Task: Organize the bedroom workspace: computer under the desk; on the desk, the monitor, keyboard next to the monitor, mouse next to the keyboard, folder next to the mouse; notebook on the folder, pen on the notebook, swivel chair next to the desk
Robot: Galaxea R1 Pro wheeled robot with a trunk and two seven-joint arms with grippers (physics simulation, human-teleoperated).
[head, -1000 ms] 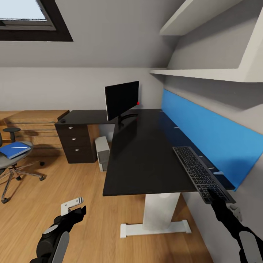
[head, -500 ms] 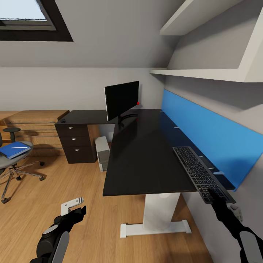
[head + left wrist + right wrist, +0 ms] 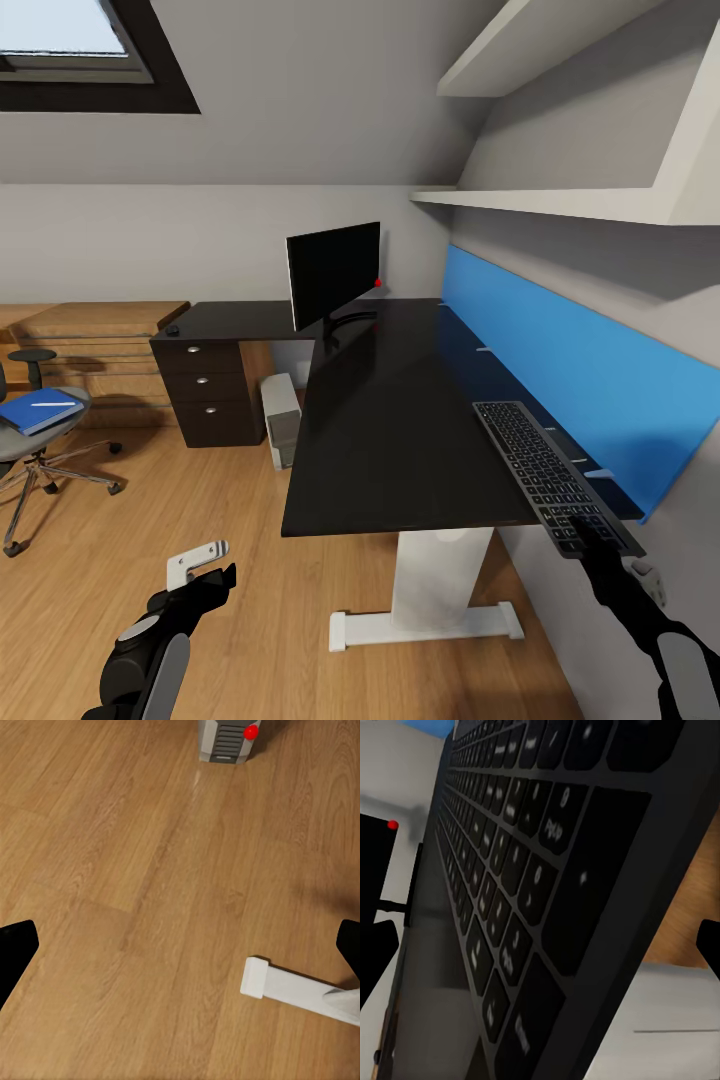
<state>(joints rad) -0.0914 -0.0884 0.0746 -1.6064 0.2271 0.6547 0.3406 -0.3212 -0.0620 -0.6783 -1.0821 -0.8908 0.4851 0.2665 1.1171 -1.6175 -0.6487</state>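
- Nothing has shifted over the last second: the right gripper (image 3: 592, 530) stays at the near end of the keyboard (image 3: 548, 472), lower right of the head view.
- Its fingers look wide open on either side of the keyboard's end, though the spot is dark and hard to read.
- The keyboard lies along the desk (image 3: 390, 420) edge by the blue wall panel (image 3: 560, 370), well apart from the monitor (image 3: 333, 270) at frame centre.
- The left gripper (image 3: 205, 567) hangs over the floor (image 3: 200, 480), fingers apart, empty.
- My read: a pause mid-placement; the keyboard is not yet beside the monitor.
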